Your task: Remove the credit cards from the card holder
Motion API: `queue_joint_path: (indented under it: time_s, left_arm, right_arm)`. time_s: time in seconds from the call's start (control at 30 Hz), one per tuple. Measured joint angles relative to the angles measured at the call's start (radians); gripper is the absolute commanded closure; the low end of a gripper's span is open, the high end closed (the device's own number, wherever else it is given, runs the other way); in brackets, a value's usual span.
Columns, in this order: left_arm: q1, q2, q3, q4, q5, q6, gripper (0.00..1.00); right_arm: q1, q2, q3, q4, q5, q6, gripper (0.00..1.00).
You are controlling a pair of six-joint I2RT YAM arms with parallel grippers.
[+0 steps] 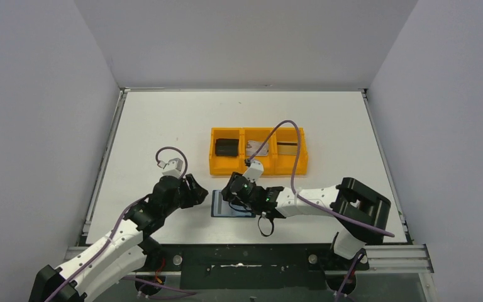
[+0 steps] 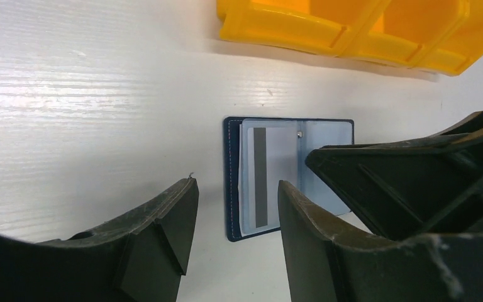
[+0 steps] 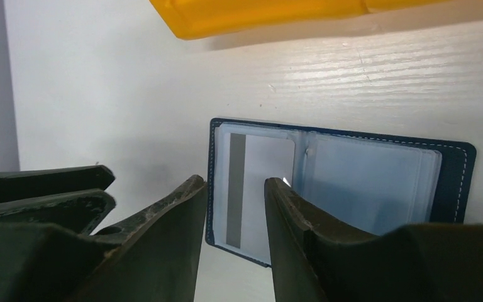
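Card holder [image 3: 377, 182]: lies opened flat on the white table [image 1: 163, 126], near the front edge. The pale blue pocketed inside faces up and the navy cover shows as a border around it.

Silver-grey card [image 2: 282, 165]: seated in the holder's left-hand pocket, with its dark stripe running along the pocket's length. The right-hand pocket appears clear; no contents can be made out.

Orange tray [image 1: 258, 171]: stands beyond the holder, apart from it. A dark block [image 1: 227, 148] is seen in its left compartment. A gold-tan card [image 1: 287, 148] with a dark band is seen in its right compartment.

Left gripper [image 2: 238, 185]: positioned low, just beside the holder's left edge. Its fingers are parted and nothing is held between them. They are not touching the table.

Right gripper [image 3: 234, 182]: reaches in from the right, over the holder. Its fingers are spread apart, and the card-bearing pocket and the navy left edge are visible through the gap. Nothing is clamped. Whether the fingertips touch the holder cannot be told.

The two grippers are close together, with the holder's left half between them.
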Motion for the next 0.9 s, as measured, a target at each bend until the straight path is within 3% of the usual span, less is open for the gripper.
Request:
queue_joint_path:
  time_s: [0.37, 0.9]
  left_arm:
    - [0.031, -0.008, -0.007, 0.006, 0.096, 0.004, 0.53]
    - [0.032, 0.227, -0.006, 0.145, 0.291, 0.034, 0.63]
  right_arm:
    - [0.012, 0.114, 0.07, -0.125, -0.026, 0.006, 0.65]
    - [0.025, 0.126, 0.098, -0.202, -0.002, 0.045, 0.67]
